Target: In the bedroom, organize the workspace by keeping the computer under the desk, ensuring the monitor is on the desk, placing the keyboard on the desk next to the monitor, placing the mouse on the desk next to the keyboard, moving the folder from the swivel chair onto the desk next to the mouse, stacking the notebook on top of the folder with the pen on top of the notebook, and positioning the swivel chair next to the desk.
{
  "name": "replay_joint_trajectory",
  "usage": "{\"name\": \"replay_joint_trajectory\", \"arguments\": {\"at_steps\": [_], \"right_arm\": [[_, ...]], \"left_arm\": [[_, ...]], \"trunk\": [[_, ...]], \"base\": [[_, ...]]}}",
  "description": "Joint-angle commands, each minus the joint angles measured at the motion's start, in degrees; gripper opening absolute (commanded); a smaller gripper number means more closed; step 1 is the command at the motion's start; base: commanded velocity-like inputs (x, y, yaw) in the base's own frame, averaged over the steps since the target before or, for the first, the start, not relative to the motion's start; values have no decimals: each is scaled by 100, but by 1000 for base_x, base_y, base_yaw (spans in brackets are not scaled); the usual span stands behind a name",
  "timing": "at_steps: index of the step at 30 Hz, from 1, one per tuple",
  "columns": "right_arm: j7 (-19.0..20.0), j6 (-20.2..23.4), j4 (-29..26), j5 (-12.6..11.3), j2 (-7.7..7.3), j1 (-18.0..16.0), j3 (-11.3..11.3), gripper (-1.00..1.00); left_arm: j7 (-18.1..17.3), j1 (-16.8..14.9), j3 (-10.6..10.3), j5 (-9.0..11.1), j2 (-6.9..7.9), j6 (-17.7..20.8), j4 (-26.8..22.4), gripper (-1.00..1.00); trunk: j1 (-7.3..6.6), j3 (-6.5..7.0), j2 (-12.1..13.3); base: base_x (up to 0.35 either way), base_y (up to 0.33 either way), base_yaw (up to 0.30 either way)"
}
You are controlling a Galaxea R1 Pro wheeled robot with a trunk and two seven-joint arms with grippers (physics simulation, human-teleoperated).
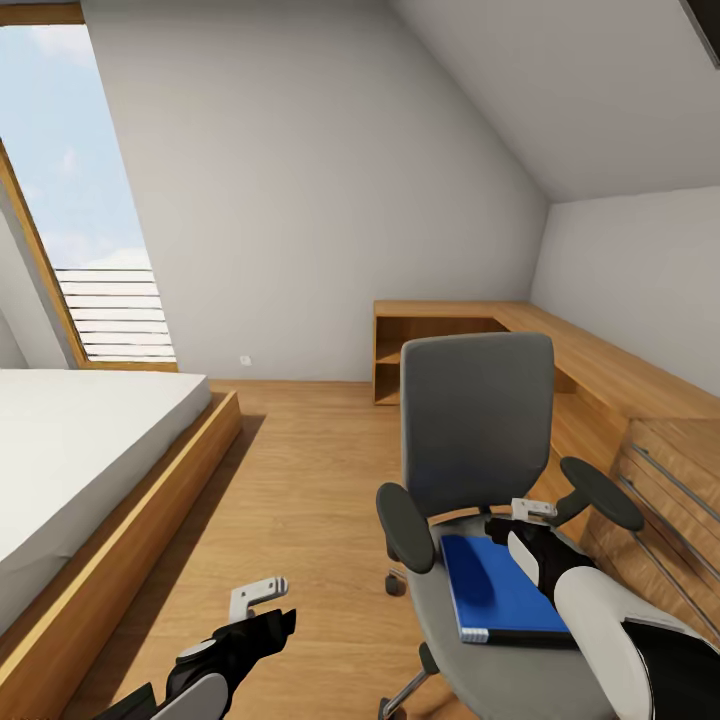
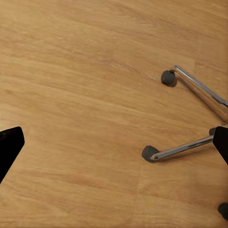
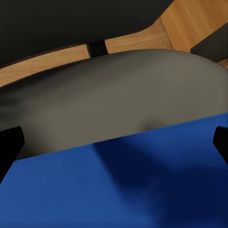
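while spread wide, right hand seemingly hovers over folder.

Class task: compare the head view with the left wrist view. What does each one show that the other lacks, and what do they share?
Head view alone: the blue folder lying on the swivel chair seat, the right hand above the folder's far edge, the bed, the window. Left wrist view alone: close-up chrome chair legs and casters. Both share the oak floor.
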Motion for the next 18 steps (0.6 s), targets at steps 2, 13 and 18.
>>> {"name": "replay_joint_trajectory", "arguments": {"at_steps": [2,13,18], "right_arm": [[-8,34,-12,17,4,-2,-24,100],[-6,19,-6,12,10,-2,-24,100],[-9,27,-5,15,11,-2,-24,100]], "left_arm": [[30,-8,-9,13,2,21,-8,100],[12,-8,-3,33,1,21,26,100],[30,-8,33,27,17,16,27,100]], "trunk": [[-1,-6,-3],[-1,-6,-3],[-1,-6,-3]], "base": [[0,0,0],[110,0,0],[142,0,0]]}}
